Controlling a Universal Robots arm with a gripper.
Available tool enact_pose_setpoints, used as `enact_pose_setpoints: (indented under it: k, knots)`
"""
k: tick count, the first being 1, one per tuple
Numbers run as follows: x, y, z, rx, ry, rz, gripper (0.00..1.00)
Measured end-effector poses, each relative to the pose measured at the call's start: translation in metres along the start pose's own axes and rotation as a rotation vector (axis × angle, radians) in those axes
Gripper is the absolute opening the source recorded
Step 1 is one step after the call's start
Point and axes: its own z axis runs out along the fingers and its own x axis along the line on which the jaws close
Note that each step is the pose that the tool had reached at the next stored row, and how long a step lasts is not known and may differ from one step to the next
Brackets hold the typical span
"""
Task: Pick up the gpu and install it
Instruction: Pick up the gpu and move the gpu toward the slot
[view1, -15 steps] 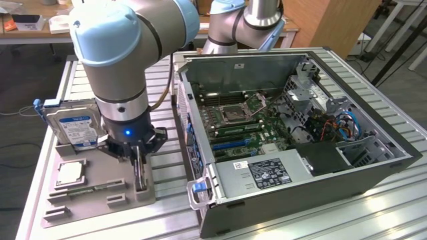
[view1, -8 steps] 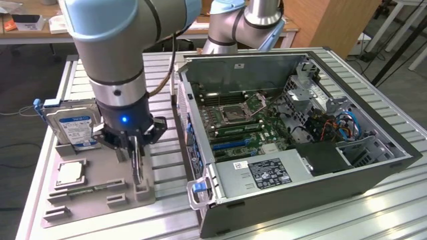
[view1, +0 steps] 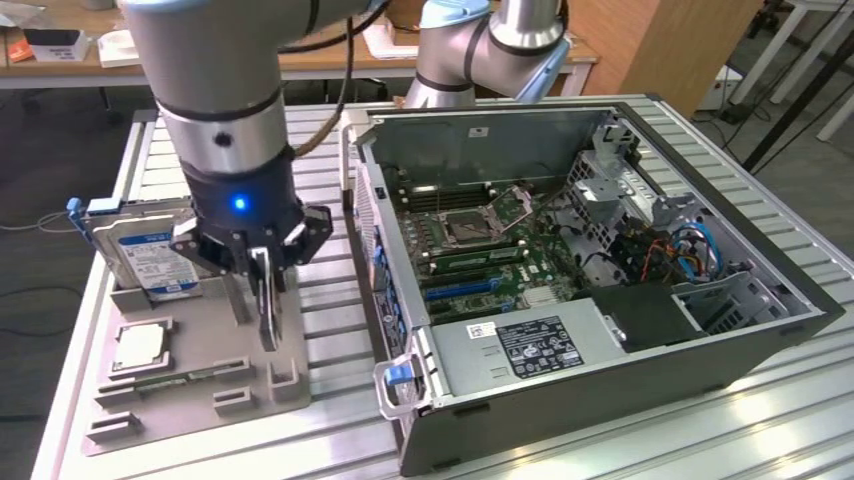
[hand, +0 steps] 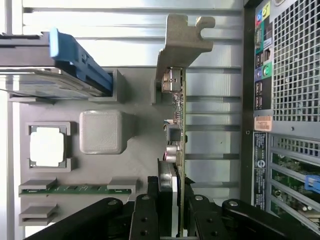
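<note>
Gripper (hand: 172, 222) at close range: fingers (hand: 145, 220) pinch gpu (hand: 179, 120) across both flat faces. Gpu stands on edge over grey tray (hand: 135, 165), bracket (hand: 182, 37) at end away from gripper. From exterior view, arm points straight down at tray and gpu's lower edge sits near tray surface; cannot tell if lifted clear. Hard drive (hand: 50, 75) upright in tray slot beside gpu. CPU (hand: 47, 147) lies flat and memory stick (hand: 75, 190) stands on its long edge in tray recesses. Open case (view1: 601, 400) on exterior view's right, motherboard (view1: 481, 250) exposed.
</note>
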Motion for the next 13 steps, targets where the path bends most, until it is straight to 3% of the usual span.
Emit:
enact_pose_setpoints:
  k: [13]
  knots:
    - [0.000, 0.0030, -0.0591, 0.0001, 0.0000, 0.000, 0.28]
